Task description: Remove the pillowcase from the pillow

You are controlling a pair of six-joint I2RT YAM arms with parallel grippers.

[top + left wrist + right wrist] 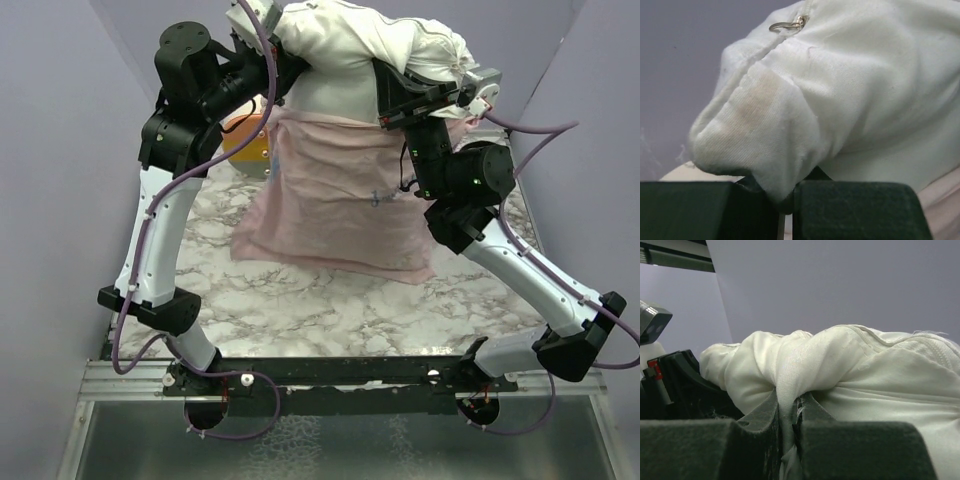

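The off-white pillow (350, 45) is held up in the air at the back of the table. My left gripper (262, 45) is shut on its left corner (765, 145), near a small metal zipper pull (787, 24). My right gripper (445, 90) is shut on a pinched fold near its middle. The pillowcase (335, 195) hangs from the pillow's lower part, pale pink inside showing, its bottom edge resting on the marble table (350, 310). A strip of pink also shows in the left wrist view (942, 200).
A cream-and-orange round unit (247, 135) stands behind the left arm, partly hidden. Purple-grey walls close in on the left, right and back. The left arm's camera housing (652, 325) shows in the right wrist view.
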